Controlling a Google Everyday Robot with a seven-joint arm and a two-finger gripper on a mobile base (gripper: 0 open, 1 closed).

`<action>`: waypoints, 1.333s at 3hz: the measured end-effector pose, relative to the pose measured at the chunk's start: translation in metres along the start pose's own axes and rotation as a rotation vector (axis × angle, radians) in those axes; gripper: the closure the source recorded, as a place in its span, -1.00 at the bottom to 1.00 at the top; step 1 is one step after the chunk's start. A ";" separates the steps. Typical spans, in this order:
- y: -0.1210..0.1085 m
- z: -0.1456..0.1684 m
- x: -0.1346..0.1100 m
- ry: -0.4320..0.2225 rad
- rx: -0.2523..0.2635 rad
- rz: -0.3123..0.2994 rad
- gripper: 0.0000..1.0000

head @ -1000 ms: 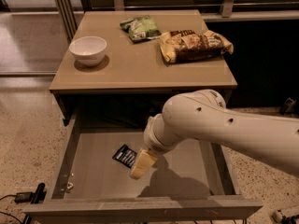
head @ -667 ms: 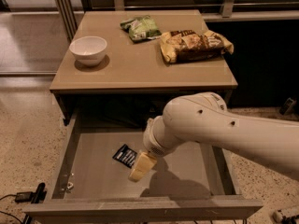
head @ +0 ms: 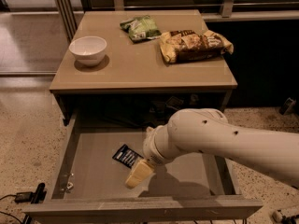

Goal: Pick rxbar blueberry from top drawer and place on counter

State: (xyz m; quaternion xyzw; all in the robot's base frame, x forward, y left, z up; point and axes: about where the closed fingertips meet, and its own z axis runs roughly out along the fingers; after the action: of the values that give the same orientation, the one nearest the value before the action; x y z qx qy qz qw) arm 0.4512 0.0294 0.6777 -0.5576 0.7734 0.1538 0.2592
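In the camera view, the drawer [head: 88, 157] is seen pulled open beneath the table [head: 140, 66]. The bar [head: 125, 155] is laid flat on the drawer floor, left of centre. The gripper [head: 138, 174] is held inside the drawer at the bar's right end; it is open. A bowl [head: 88, 50], a green bag [head: 141, 28] and a brown bag [head: 194, 45] are set on the table.

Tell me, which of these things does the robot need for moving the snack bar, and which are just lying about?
For the job: the rxbar blueberry, lying in the open top drawer; the counter, where it should go; the gripper, down in the drawer right beside the bar.

Just lying about: the white bowl, the green chip bag and the yellow-brown bag, all on the counter.
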 end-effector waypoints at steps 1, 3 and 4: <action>0.003 0.020 0.011 -0.037 0.012 0.051 -1.00; -0.014 0.106 0.035 0.069 0.059 0.043 -1.00; -0.010 0.110 0.029 0.069 0.052 0.031 -0.95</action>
State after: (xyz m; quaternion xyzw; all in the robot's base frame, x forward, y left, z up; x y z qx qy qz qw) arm 0.4787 0.0619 0.5718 -0.5437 0.7941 0.1185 0.2443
